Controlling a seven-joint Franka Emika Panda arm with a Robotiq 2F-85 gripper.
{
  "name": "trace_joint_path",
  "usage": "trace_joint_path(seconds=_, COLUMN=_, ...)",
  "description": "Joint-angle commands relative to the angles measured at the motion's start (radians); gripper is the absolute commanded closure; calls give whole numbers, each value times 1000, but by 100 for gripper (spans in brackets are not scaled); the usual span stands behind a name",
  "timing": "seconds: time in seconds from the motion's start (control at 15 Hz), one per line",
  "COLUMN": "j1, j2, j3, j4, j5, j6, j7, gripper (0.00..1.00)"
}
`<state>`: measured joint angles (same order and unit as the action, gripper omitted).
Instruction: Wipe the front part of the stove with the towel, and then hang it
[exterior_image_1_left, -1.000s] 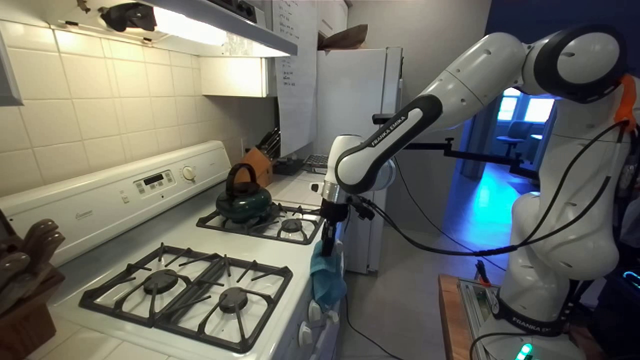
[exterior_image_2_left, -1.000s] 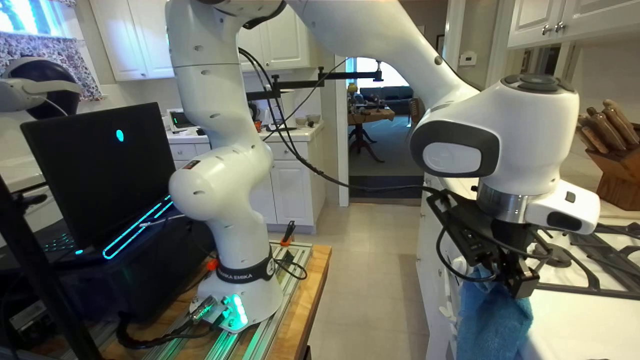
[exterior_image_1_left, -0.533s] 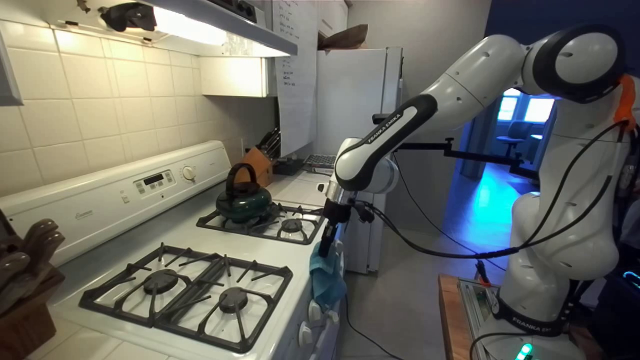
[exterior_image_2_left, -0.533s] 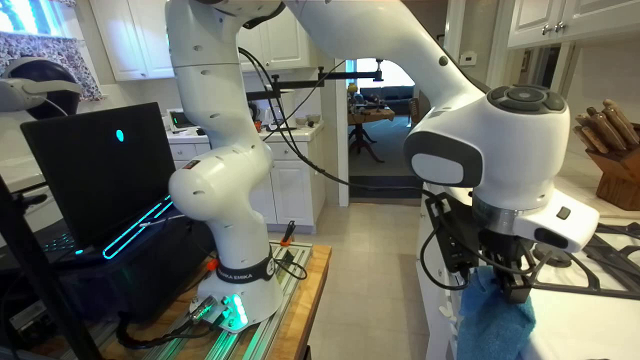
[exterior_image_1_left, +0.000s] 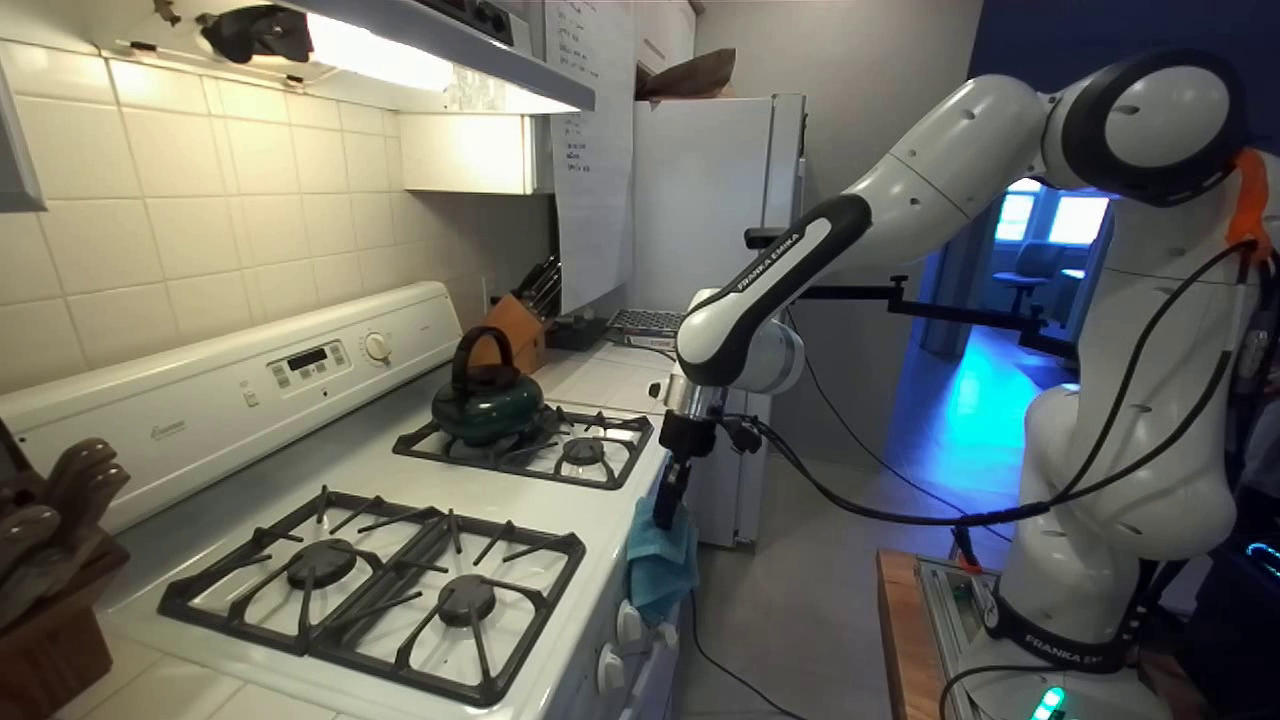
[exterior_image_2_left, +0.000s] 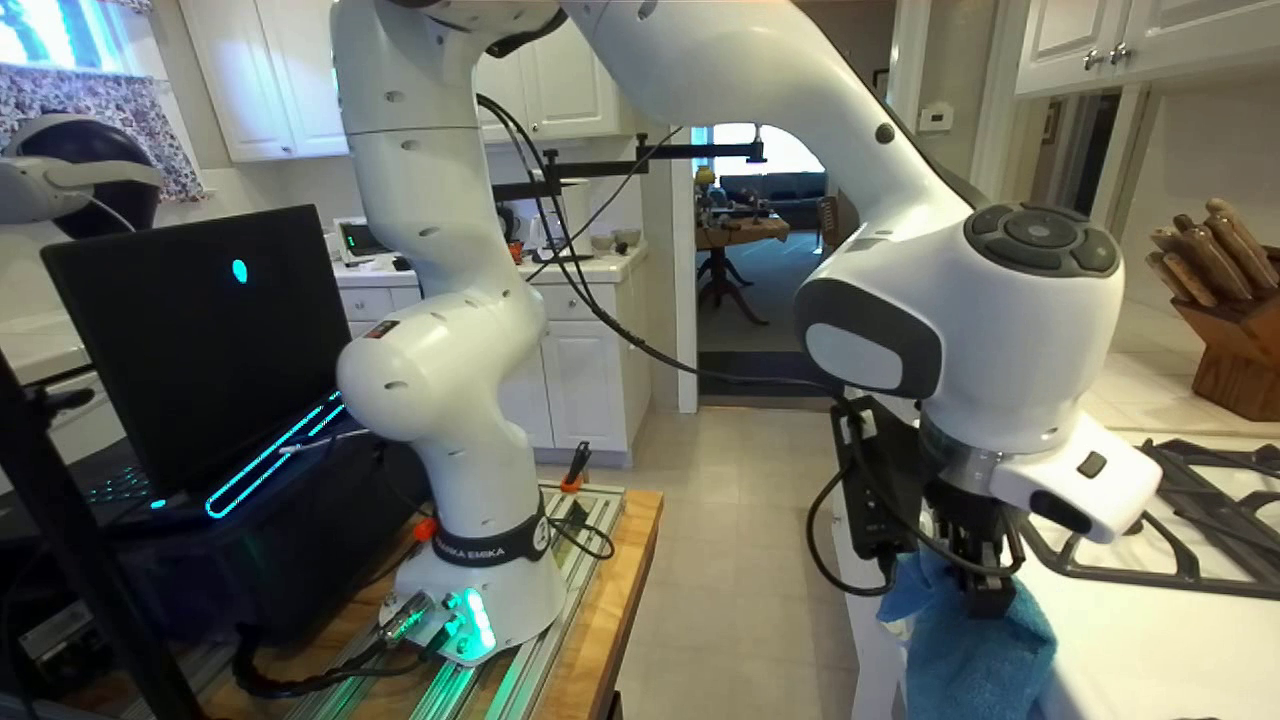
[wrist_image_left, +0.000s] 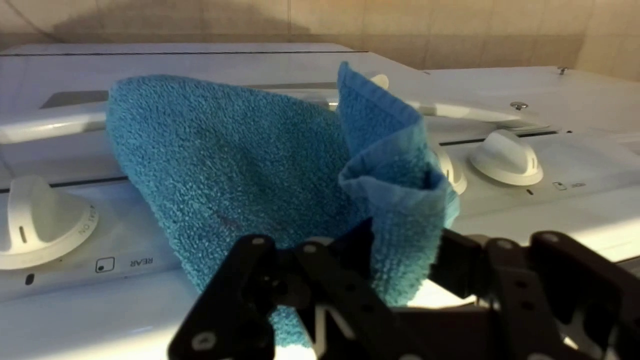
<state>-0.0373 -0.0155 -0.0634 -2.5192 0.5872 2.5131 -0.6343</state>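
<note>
Tool (exterior_image_1_left: 666, 512) shifted outward, jaws clamped on towel (wrist_image_left: 235, 160)

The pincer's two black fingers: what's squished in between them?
A bunched fold of the blue towel: the wrist view shows the pincer shut on it. In both exterior views, the rest droops at the front edge of the stove.

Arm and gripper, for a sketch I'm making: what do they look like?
The arm is white and rounded, with dark trim and FRANKA EMIKA lettering. Its base shows a green light. Black cables loop beside it; a silver collar sits above the angular black gripper.
</note>
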Motion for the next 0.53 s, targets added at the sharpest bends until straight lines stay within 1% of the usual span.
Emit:
trace_joint_path(seconds=0.0, j1=-12, j2=3, j3=-9, j4=-5, j5=1, j6=-52, j7=-2, gripper=97)
trace_joint_path(seconds=0.13, j1=-18, j2=10, j3=-15, j4=-1, j5=-23, j6=-89, j7=8, gripper=97)
trace_joint_path(seconds=0.47, j1=-41, j2=41, j3=-29, j4=9, j5=-124, j6=-167, j7=37, gripper=97)
